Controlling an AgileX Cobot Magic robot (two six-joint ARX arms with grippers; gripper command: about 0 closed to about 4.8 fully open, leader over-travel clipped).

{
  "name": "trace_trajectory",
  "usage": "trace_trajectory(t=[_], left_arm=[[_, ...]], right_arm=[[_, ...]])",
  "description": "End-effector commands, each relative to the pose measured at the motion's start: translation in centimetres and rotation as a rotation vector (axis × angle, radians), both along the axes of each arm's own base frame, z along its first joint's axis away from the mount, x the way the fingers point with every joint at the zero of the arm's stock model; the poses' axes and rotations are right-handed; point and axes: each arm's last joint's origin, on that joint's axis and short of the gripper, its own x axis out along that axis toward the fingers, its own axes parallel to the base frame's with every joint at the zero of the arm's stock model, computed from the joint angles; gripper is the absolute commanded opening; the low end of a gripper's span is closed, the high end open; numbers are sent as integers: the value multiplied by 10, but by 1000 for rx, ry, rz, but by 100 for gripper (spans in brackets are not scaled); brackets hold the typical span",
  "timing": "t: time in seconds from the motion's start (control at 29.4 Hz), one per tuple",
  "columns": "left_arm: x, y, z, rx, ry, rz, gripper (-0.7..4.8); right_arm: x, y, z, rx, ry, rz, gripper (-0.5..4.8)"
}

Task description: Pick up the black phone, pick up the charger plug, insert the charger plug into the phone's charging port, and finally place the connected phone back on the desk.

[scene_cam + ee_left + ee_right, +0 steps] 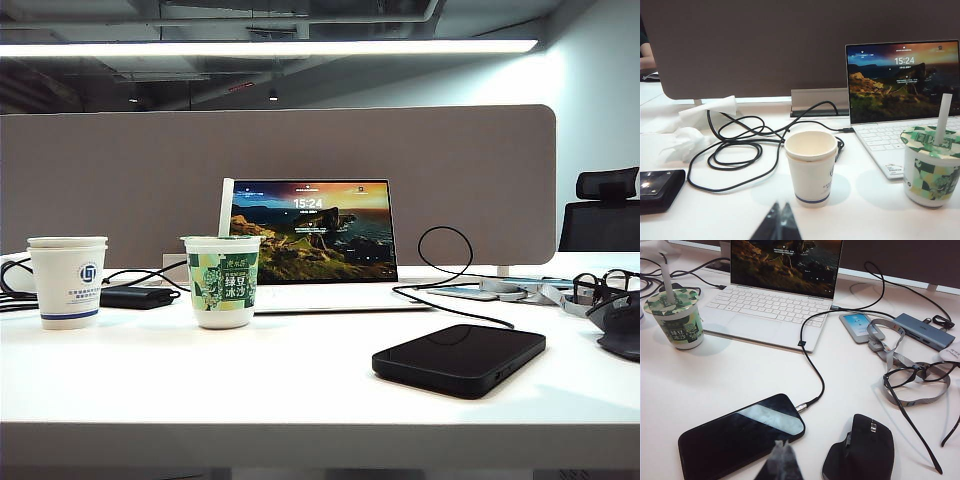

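Both hands absent from exterior view; in wrist views only closed dark fingertips show, left hand [779,223], right hand [781,462], rest cut off. Charging port too small to make out. Flat glossy black phone [737,435] clipped by frame edge. Dark rounded mouse [622,330] cropped.

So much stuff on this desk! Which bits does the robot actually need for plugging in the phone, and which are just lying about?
Needed:
- black phone
- charger plug on its black cable
- desk
- left claw and right claw, both shut, empty

Lying about:
- laptop
- green cup
- white paper cup
- mouse
- glasses
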Motion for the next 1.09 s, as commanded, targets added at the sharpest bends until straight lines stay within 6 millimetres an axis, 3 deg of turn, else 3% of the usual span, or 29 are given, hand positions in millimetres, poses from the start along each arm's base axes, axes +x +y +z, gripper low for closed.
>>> trace_trajectory(t=[0.03, 1.09], left_arm=[[0, 0, 0, 39, 2, 7, -6], [0, 0, 0, 48, 1, 8, -5]], right_arm=[[0, 0, 3, 4, -17, 1, -1], [0, 0, 3, 4, -17, 1, -1]])
